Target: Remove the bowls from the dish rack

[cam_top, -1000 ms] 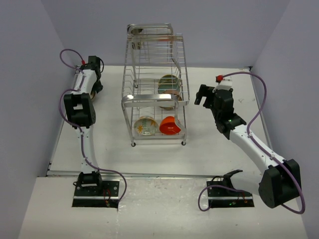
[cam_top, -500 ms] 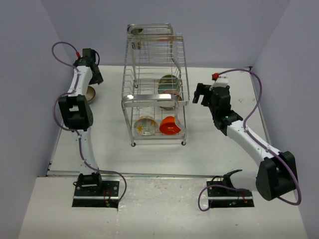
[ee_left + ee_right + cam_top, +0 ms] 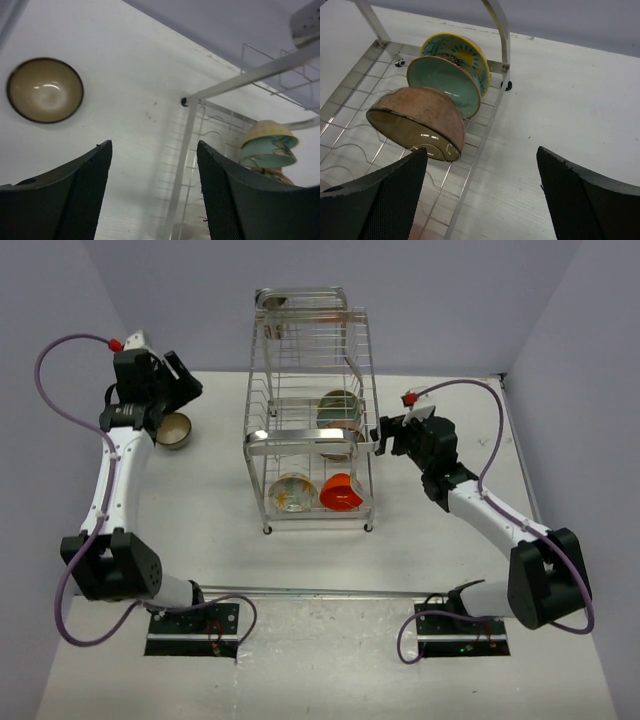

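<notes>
The chrome dish rack (image 3: 262, 443) stands mid-table. Its lower tier holds an orange-red bowl (image 3: 341, 493) and a pale patterned bowl (image 3: 292, 492). On its lower tier, in the right wrist view, a brown bowl with an olive inside (image 3: 415, 121), a greenish bowl (image 3: 446, 86) and a yellow patterned bowl (image 3: 459, 53) lean together. Another brown bowl with an olive inside (image 3: 173, 429) sits upright on the table, also in the left wrist view (image 3: 45, 90). My left gripper (image 3: 184, 383) is open and empty, raised above that bowl. My right gripper (image 3: 384, 437) is open and empty at the rack's right side.
The grey walls close in the table at the back and both sides. The rack's frame bar (image 3: 240, 80) and its foot show to the right of my left gripper (image 3: 154, 145). White table surface lies under my right gripper (image 3: 481, 150), right of the rack's edge wire (image 3: 479, 145).
My left arm has risen and drawn away from the brown bowl, which now stands uncovered on the table. My right gripper has moved left, up to the rack's right side.
</notes>
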`<state>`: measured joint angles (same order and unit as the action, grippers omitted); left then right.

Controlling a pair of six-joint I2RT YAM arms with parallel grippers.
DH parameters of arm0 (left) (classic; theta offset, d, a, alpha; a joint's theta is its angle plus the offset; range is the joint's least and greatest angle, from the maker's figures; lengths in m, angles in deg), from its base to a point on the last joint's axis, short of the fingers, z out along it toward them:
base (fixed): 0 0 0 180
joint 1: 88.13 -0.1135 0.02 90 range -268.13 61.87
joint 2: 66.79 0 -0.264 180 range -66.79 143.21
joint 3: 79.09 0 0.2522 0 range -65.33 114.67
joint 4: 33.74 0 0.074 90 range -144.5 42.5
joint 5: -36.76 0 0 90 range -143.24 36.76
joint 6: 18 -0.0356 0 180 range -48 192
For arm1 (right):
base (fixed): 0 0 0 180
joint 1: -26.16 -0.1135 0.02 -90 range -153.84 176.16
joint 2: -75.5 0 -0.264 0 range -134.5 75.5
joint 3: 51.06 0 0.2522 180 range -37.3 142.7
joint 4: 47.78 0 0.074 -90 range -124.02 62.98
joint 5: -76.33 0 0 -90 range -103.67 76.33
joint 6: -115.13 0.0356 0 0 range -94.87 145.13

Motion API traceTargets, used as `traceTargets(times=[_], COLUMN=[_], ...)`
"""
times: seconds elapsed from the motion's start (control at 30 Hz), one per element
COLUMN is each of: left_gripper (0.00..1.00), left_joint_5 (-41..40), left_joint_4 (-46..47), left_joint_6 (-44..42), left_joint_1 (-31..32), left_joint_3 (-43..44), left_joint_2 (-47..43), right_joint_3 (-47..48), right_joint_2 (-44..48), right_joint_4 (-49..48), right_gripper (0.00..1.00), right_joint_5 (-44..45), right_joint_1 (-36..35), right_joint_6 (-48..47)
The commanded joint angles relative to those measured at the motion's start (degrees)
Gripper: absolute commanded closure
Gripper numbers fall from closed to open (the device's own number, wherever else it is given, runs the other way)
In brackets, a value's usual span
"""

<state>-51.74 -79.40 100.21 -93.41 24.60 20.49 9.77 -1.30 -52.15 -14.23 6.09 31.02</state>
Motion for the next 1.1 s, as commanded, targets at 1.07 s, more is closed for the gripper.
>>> traceTargets(times=[1.07], left_gripper=[0.30], left_joint_5=[18.8], left_joint_4=[15.3], left_joint_6=[5.0], left_joint_1=[-0.7], left_joint_3=[-26.3], left_joint_2=[-21.3], right_joint_3=[6.4], right_joint_2=[-11.4], right_joint_4=[-6.0], right_gripper=[0.18], right_joint_5=[-11.1], right_joint_1=[-3.2], right_joint_6=[0.6])
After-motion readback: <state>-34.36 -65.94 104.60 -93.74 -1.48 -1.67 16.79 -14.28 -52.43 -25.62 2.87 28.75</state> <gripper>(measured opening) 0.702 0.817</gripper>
